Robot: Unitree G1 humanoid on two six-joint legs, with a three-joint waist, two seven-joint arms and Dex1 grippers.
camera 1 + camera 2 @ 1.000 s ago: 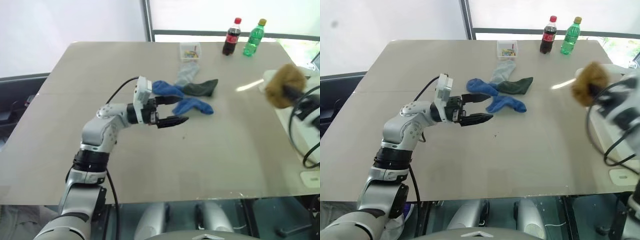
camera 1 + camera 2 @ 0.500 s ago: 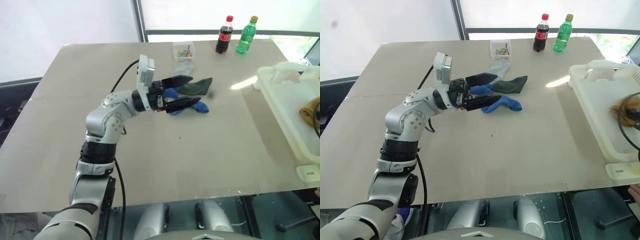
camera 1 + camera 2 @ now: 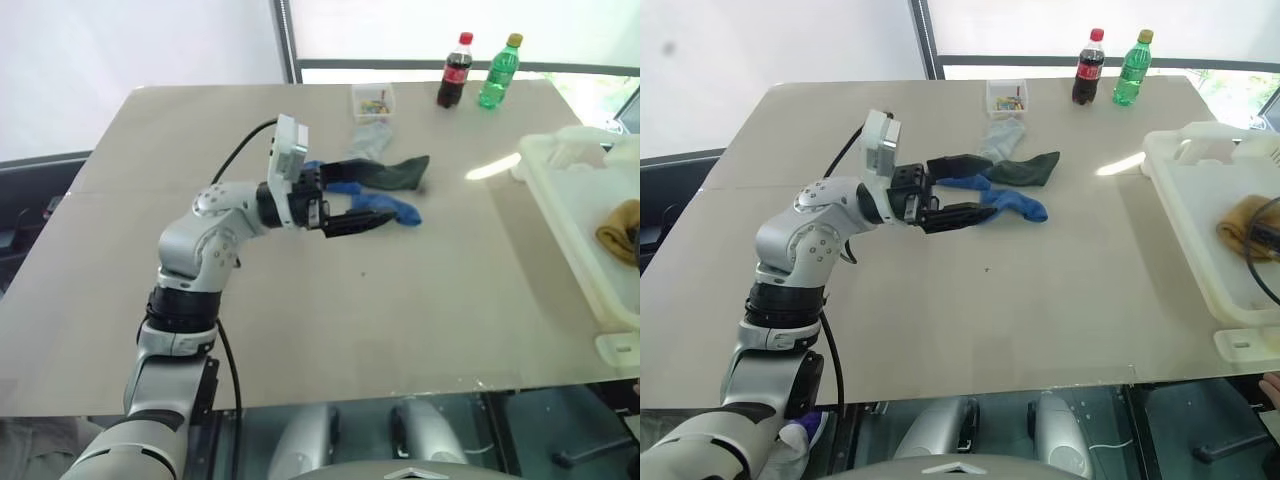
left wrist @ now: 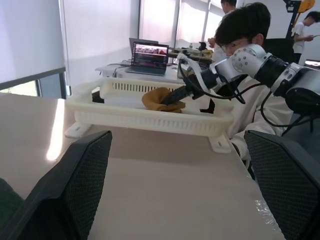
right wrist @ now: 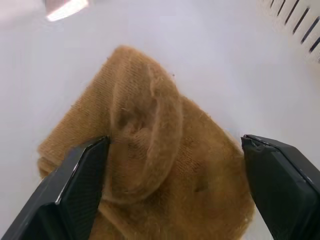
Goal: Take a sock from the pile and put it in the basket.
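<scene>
The setting is an office or laboratory workspace, indicated by a large beige table (image 3: 300,330), roller-blind windows (image 4: 30,40), an open laptop (image 4: 148,56) on a far desk, and seated people (image 4: 245,30) beyond the white basket (image 4: 150,117).

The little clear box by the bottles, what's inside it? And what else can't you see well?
- Clear box: coloured bits, too small to identify in the eye views.
- Basket: its right part is cut off by the picture's edge.
- Blue sock: partly hidden behind the left gripper.
- Bottles: labels too small to read.
</scene>
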